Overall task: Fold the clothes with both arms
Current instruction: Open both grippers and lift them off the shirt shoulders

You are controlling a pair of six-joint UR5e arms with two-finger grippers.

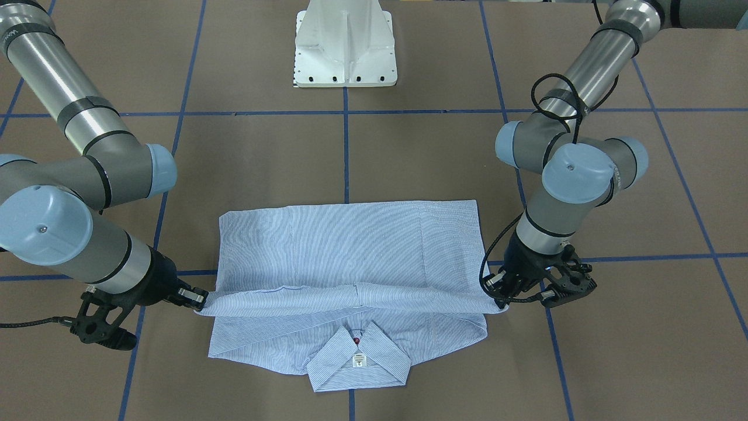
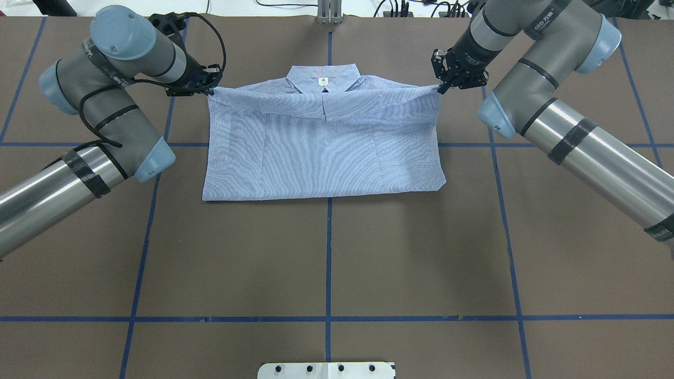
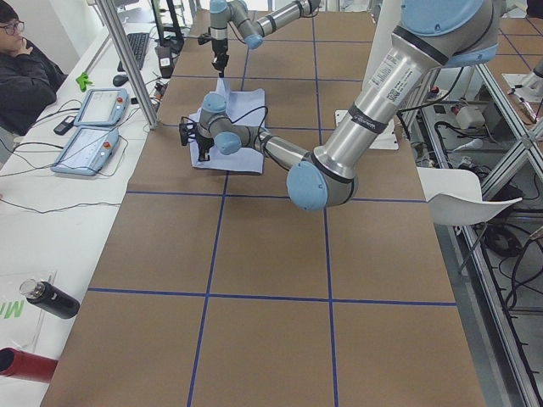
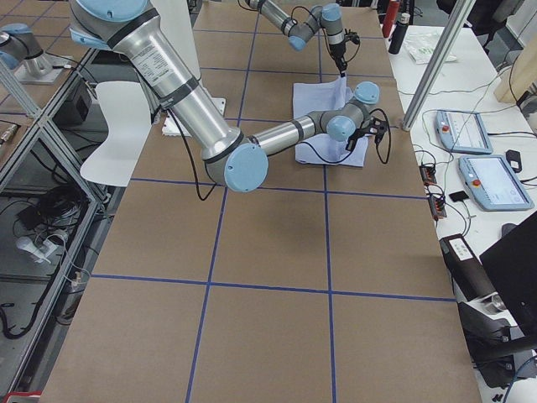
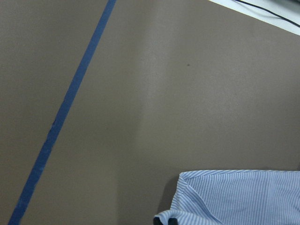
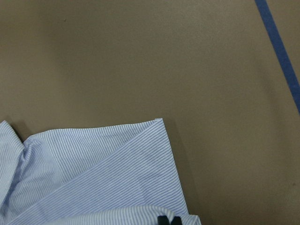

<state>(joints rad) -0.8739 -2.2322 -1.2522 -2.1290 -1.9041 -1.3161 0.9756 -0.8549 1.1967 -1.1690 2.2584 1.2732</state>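
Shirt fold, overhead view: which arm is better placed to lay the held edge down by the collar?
Neither alone. The left hand and right hand each pinch one end of the folded-over edge of the shirt, level with each other just short of the collar, so both should lower together.

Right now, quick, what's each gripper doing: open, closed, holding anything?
Left gripper: closed, pinching one end of the shirt's raised fold.
Right gripper: closed, pinching the other end of the same fold.
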